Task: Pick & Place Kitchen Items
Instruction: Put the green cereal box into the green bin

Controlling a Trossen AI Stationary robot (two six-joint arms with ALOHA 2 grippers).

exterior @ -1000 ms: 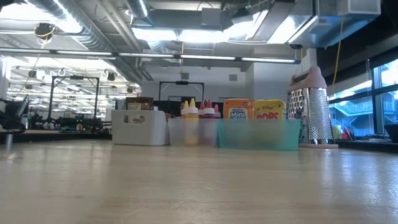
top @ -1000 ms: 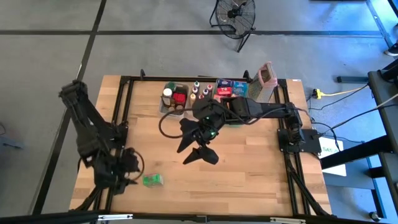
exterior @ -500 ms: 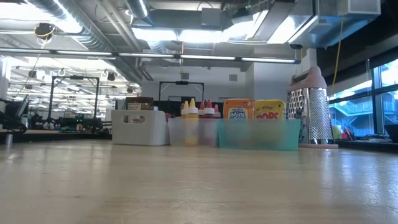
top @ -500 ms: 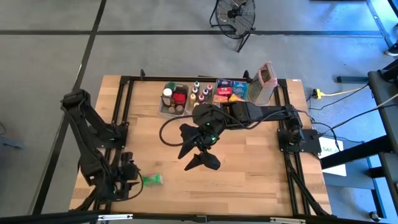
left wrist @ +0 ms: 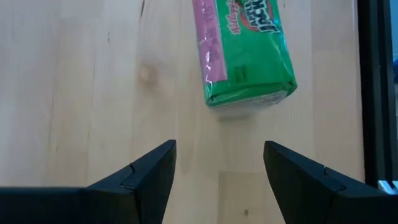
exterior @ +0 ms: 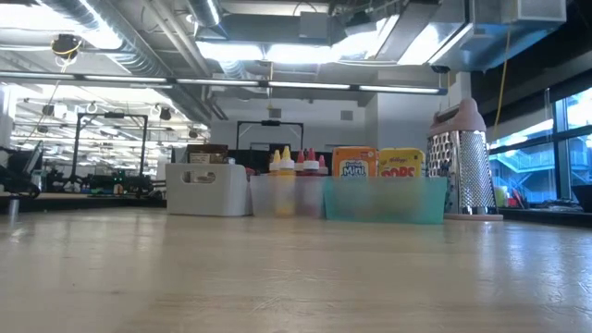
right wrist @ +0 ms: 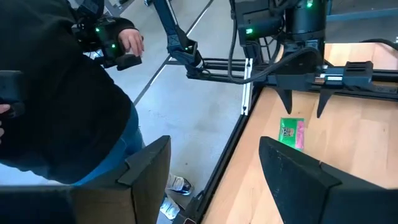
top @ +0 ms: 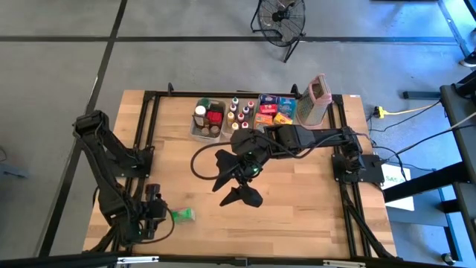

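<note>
Wooden table (top: 297, 193) carries a green box (top: 182, 216), tubs (top: 208, 119) and grater (top: 317, 99)

One green box (top: 182, 215) lies alone on the table (top: 297, 193). One grater (top: 318, 97) stands at the far edge beside three tubs (exterior: 205, 190) of groceries. Two robot arms show, and one person (right wrist: 56, 93) stands at the near side of the table.

high view: straight down over the whole table (top: 297, 186) and both arms.
low view: at tabletop height, level, facing the far tubs (exterior: 384, 199) and the room behind.
left wrist view: close above the green box (left wrist: 245, 46), looking down.
right wrist view: raised, facing left across the table.
shared: the green box (right wrist: 291, 133) shows in both wrist views and the high view.
</note>
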